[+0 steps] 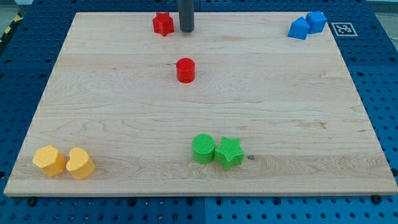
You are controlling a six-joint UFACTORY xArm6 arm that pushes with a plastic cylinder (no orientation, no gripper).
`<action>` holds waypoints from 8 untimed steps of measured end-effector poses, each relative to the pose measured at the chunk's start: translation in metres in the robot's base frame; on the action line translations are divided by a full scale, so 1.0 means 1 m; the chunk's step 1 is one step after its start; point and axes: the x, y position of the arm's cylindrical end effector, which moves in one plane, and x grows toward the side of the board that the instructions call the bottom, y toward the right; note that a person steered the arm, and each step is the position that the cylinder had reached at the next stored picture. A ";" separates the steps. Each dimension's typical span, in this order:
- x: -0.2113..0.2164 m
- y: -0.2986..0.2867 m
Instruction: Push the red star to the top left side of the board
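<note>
Item: red star [163, 23]. Located near the top edge of the surface [280, 112], left of the view's centre, lying flat. The top left corner, its destination, is well apart toward the view's left.

Handling, as judged: small, rigid and light, probably plastic; likely to slide readily on smooth wood. Its points are expected to make it turn if struck off-centre. No hold can be taken; contact is to be made by pushing on the star's right flank, through its middle, so that it is driven leftward along the top edge.

My tip [186, 30]: set just beside the star on the view's right, a narrow gap being visible between them. No claw is fitted, so no spread or pressed state can be given; only a bare rod is seen.

Other entries:
- red cylinder [185, 70], below the tip, well apart from the star.
- two blue blocks [307, 25], touching, top right.
- green cylinder [203, 149] and green star [229, 153], touching, bottom centre.
- two yellow blocks [64, 162], touching, bottom left.

Path to the left is seen to hold no blocks.
</note>
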 end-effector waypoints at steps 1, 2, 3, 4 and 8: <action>-0.003 -0.005; 0.003 -0.027; 0.003 -0.066; 0.003 -0.092; 0.004 -0.134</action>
